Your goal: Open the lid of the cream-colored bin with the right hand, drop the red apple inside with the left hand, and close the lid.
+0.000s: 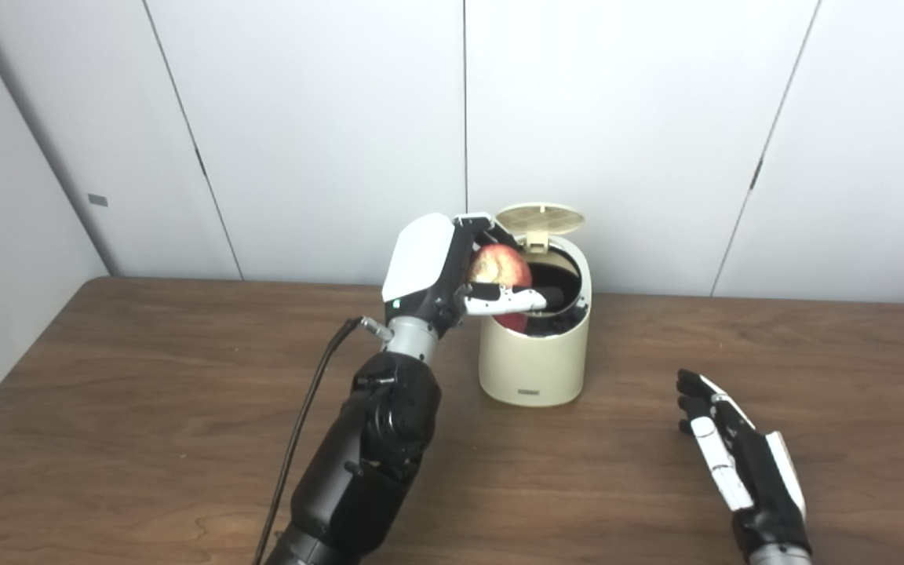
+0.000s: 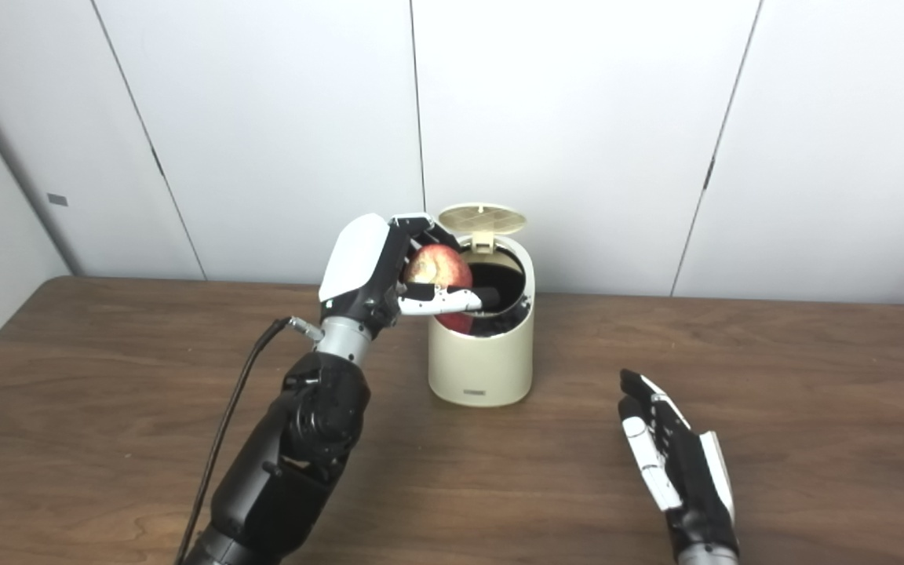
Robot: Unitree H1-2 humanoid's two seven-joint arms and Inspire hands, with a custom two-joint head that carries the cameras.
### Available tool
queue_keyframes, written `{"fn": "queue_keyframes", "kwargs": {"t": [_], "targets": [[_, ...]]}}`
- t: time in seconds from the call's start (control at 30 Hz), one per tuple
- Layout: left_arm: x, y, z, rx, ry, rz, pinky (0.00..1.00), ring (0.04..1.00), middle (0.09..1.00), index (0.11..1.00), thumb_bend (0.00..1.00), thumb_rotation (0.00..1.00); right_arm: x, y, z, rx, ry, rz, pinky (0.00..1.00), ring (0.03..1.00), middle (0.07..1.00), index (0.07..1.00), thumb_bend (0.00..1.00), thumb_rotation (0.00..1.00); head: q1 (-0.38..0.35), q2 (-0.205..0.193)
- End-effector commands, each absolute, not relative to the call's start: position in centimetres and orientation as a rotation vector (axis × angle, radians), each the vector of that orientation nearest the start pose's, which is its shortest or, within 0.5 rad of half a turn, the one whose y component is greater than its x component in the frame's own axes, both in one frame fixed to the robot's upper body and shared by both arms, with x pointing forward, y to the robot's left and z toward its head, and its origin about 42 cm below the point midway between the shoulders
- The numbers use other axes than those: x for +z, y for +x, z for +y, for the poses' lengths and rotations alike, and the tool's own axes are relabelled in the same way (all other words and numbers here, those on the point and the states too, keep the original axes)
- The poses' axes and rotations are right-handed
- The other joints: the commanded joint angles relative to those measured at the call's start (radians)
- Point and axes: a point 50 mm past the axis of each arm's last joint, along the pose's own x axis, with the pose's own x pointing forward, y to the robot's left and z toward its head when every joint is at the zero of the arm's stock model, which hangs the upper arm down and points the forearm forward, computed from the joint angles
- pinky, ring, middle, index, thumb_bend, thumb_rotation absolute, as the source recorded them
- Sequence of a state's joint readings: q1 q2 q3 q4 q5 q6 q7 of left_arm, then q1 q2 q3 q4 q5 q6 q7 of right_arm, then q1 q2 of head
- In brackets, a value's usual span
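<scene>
**Apple held over open bin; release pending**

Standing toward the far edge of the table [image 1: 146,439], about midway along it: cream-colored bin [image 1: 532,361], upright. Lid [image 1: 540,219] standing raised at the back on its hinge, leaving the dark mouth fully exposed to the front and left, presumably so the apple can enter without fouling.

Holding the red apple [image 1: 501,267]: left hand [image 1: 452,271], fingers and thumb curling round the fruit, thumb lying across its lower front. Apple sitting at the near-left part of the bin's rim, partly over the opening, lower portion appearing to dip just below rim level. Judging this placement as deliberate: keeping the fruit over the mouth so that a release drops it inside rather than onto the table.

Hovering near the right part of the table's near edge, well apart from the bin: right hand [image 1: 723,447], holding nothing, fingers extended and slightly spread, palm turned sideways. Likely parking clear of the left arm's path while waiting to shut the lid.

Remaining, by judgement: letting go of the apple, withdrawing the left hand, closing the lid.
</scene>
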State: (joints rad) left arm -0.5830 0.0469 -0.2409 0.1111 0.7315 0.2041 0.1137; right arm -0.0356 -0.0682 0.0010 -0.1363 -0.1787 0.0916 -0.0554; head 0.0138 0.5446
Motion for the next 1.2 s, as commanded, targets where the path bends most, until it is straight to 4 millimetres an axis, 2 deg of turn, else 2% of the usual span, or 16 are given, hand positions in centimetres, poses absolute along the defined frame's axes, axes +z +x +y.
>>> {"fn": "queue_keyframes", "kwargs": {"t": [0.0,0.67,0.93,1.17], "targets": [[29.0,43.6,10.9,0.032,0.809,-0.542,0.34,0.414,0.494,0.522,0.47,0.0,15.8,29.9,-22.7,-0.069,-0.241,-0.18,0.78,0.858,0.864,0.845,0.42,0.87,0.001,0.001],[29.8,43.8,8.5,0.015,0.771,-0.545,0.33,0.408,0.483,0.513,0.47,0.0,15.8,29.9,-22.4,-0.064,-0.235,-0.18,0.79,0.858,0.861,0.856,0.4,0.87,-0.009,0.005],[29.3,44.2,8.6,0.014,0.793,-0.532,0.35,0.423,0.494,0.522,0.48,0.0,16.0,29.8,-22.3,-0.072,-0.228,-0.181,0.79,0.854,0.853,0.843,0.4,0.87,-0.012,0.011],[28.2,44.5,8.9,0.002,0.897,-0.563,0.33,0.411,0.525,0.52,0.47,0.0,16.4,29.7,-22.3,-0.078,-0.212,-0.185,0.79,0.858,0.849,0.841,0.39,0.85,-0.01,0.016]]}}
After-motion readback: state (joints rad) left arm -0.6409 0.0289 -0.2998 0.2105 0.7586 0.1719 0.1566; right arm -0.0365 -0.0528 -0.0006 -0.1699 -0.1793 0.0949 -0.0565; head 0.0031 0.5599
